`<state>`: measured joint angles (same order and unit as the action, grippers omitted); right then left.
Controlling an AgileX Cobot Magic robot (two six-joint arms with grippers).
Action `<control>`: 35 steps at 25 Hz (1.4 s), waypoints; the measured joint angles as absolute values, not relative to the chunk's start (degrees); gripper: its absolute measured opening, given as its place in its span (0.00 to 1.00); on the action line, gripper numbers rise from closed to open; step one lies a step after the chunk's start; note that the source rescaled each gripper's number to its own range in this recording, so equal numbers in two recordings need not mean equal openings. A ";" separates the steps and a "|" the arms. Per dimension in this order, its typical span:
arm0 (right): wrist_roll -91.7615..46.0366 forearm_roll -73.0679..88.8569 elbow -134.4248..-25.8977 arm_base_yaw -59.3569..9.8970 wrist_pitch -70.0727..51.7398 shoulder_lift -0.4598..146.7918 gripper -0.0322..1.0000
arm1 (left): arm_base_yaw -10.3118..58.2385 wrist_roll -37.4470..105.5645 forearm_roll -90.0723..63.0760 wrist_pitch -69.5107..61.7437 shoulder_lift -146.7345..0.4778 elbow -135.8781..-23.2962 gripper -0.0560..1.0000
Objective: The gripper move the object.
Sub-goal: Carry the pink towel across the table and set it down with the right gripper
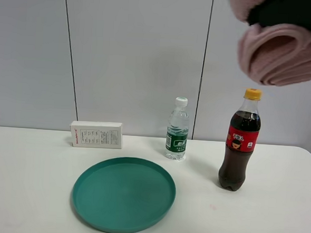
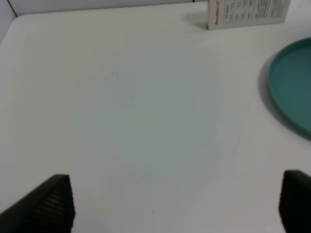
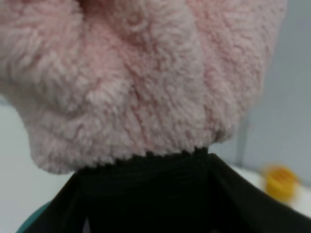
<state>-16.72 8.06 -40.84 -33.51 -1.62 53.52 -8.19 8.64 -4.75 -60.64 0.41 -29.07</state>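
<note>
The left pincer point(image 2: 172, 203) hangs well above the white table point(image 2: 146, 121) with its two black fingers point(image 2: 48, 206) spread wide apart and nothing between them. The stretch of table directly under and ahead of it is bare. Farther ahead of this pincer, toward the robot's right, a white box point(image 2: 248, 12) printed with small text stands on its long edge near the table's back. Nearer to the pincer, on that same right-hand side, lies the curved edge of a teal plate point(image 2: 294, 92).

In the high view the box point(image 1: 97, 134) stands close to the grey wall point(image 1: 138, 52), and the plate point(image 1: 123, 194) lies flat in front of it, apart from it. Past the plate's back rim stands a clear water bottle point(image 1: 177, 131) with a green label and a white cap, upright. To its right is a cola bottle point(image 1: 239, 148) with a red label and a yellow cap, also upright, well apart from the plate.

The right pincer point(image 1: 288, 16) is raised high over the right side of the table, above the level of the cola bottle's cap. It is clamped on a pink fluffy towel point(image 1: 278, 55), whose folds bunch around the black fingers and droop below them, clear of the table. From the right wrist camera the towel point(image 3: 146, 73) fills most of the view. The dark pincer point(image 3: 150, 194) sits under it, and the yellow cap point(image 3: 281, 182) shows only as a blur beyond and below.
</note>
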 joint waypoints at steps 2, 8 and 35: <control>-18.93 8.36 -43.36 -37.56 -0.35 58.61 0.03 | -8.19 8.64 -4.75 -60.64 0.41 -29.07 1.00; -16.34 10.89 -59.66 -44.04 -0.46 78.18 0.03 | -8.19 8.64 -4.75 -60.64 0.41 -29.07 1.00; 12.69 38.85 -120.53 -50.44 -27.87 143.32 0.03 | -8.19 8.64 -4.75 -60.64 0.41 -29.07 1.00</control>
<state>12.69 38.85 -120.53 -50.44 -27.87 143.32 -8.19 8.64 -4.75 -60.64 0.41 -29.07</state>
